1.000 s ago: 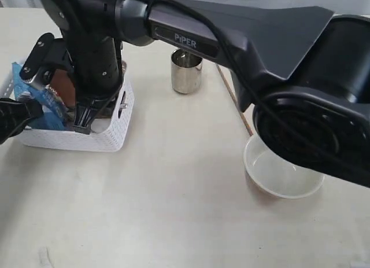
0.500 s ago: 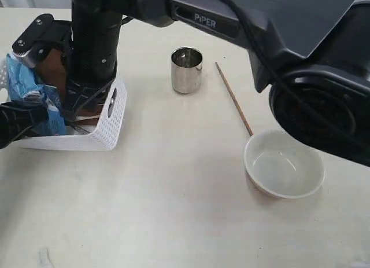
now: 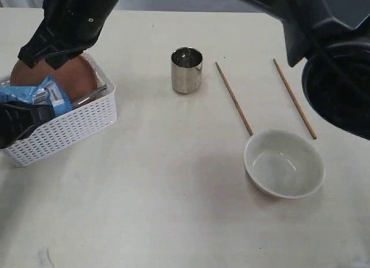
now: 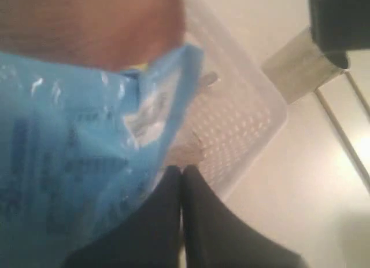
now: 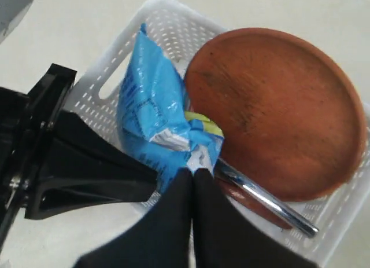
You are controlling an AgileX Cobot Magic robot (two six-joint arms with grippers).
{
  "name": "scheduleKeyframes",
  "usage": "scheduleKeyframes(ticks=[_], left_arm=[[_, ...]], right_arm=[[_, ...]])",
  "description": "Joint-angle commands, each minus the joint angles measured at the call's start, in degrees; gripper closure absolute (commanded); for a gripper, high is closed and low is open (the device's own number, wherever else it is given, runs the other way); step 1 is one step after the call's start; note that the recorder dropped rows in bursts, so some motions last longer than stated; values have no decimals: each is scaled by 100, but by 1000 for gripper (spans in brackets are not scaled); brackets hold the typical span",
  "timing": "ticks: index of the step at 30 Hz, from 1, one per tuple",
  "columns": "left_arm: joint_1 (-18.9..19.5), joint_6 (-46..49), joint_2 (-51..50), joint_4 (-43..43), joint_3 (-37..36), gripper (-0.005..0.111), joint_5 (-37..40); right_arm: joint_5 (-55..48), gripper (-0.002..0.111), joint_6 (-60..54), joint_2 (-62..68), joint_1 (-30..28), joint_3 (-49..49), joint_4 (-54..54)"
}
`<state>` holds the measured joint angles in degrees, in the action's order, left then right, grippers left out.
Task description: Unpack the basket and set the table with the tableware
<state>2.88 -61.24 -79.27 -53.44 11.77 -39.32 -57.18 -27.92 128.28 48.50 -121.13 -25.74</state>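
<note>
Exterior view: a white basket (image 3: 69,126) sits askew at the left edge of the cream table (image 3: 173,216). A brown plate (image 3: 58,77) leans inside it, with a blue bag (image 3: 34,95) in front of the plate and a steel handle (image 3: 91,95) beside the bag. The dark left gripper (image 3: 29,118) is in the basket against the bag. The right arm (image 3: 69,22) reaches across from the right and hangs over the basket. Out on the table, a steel cup (image 3: 187,69) stands upright. To its right lie two chopsticks (image 3: 234,98), well apart from each other. The nearer one ends just at the rim of an off-white bowl (image 3: 283,162).

Left wrist view: blurred. The left gripper (image 4: 182,193) is closed, its two fingers pressed together. The bag (image 4: 75,164) lies against them, the plate (image 4: 87,25) behind it and the basket wall (image 4: 243,129) just past the tips. The cup (image 4: 298,68) and both chopsticks (image 4: 341,135) show beyond, on the table.

Right wrist view: the right gripper (image 5: 193,181) is closed. Its tips hang in the air above the basket, clear of the bag and the handle (image 5: 266,201). The plate (image 5: 277,112) fills the far half of the basket (image 5: 173,16). The left gripper's tip (image 5: 147,178) touches the bag.
</note>
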Motion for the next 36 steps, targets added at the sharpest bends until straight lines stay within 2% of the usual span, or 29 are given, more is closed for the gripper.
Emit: scheduleKeyframes(ticks=[1, 5, 7, 10, 14, 17, 22, 29, 32, 35, 36], left_arm=[[-32, 105, -25, -182, -30, 107, -825], [-19, 66, 176, -170, 69, 107, -1142], [-19, 42, 418, -160, 150, 107, -1118], [-19, -100, 900, -131, 219, 107, -646], [-19, -593, 1756, -51, 258, 107, 1175], [-19, -909, 2363, 34, 258, 107, 2051], [-19, -1122, 3161, 34, 258, 107, 2442], [-19, -1144, 3127, 34, 258, 107, 2491], [-19, -1144, 3127, 34, 258, 107, 2457], [-19, -1144, 3127, 34, 258, 107, 2457], [-19, -1144, 3127, 34, 258, 107, 2457]], right_arm=[[-141, 88, 488, -198, -37, -5, 563], [-631, 53, 560, -187, -37, -5, 577], [-719, 46, 549, -187, -37, -5, 577], [-731, 48, 318, -187, -37, -5, 577], [-568, 48, 252, -77, -37, -5, 531], [-395, 48, 188, 96, -37, -5, 233], [245, 48, -107, 316, 29, -5, 33], [576, 48, -172, 569, 71, -5, 45], [549, 54, -219, 650, 92, -5, 54], [549, 78, -340, 664, 133, -5, 54], [549, 92, -349, 664, 147, -5, 54]])
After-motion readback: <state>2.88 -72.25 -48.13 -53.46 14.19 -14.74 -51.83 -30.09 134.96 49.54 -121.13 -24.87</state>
